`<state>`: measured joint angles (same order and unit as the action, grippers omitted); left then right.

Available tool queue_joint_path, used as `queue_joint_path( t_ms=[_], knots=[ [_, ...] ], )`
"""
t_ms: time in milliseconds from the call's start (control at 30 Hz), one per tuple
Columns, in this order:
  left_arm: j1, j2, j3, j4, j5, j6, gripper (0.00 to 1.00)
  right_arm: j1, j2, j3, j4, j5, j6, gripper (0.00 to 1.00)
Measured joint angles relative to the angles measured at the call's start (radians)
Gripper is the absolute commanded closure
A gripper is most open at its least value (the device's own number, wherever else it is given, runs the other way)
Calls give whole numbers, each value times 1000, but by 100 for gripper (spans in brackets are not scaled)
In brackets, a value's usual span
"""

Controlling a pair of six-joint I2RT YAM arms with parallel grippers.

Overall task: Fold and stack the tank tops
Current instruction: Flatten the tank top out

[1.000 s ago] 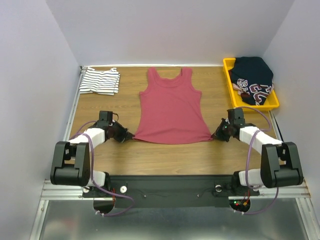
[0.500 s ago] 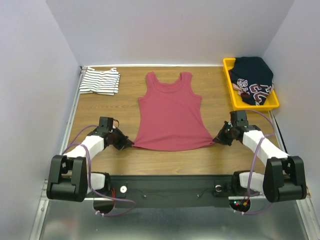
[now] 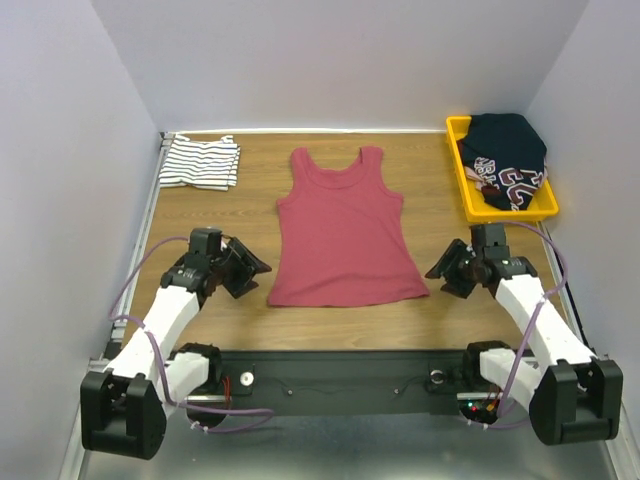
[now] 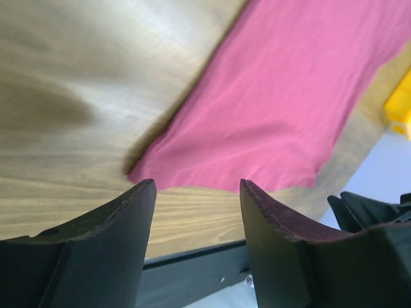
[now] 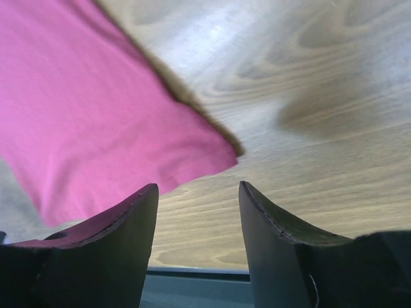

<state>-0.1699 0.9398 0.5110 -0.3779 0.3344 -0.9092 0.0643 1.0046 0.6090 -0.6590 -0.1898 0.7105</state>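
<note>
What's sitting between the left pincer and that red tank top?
Only bare wooden table. The open left pincer sits just off the near corner of the red tank top, not touching it; the top and left wrist views show this.

White links, black joints, purple cables

A robotics lab test cell — blank pale walls close around a plain wooden table.

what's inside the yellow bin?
The yellow bin holds a bunched dark navy garment with red and white lettering, heaped above the rim. Whatever lies under it, and the bin's floor, is covered.
</note>
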Motion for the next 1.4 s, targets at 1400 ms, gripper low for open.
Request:
queue_joint_path(
  t_ms=[1400],
  knots=[
    [-31,1092,919,126,-212,363,56,1143,1141,1023,175,429,160,62]
  ],
)
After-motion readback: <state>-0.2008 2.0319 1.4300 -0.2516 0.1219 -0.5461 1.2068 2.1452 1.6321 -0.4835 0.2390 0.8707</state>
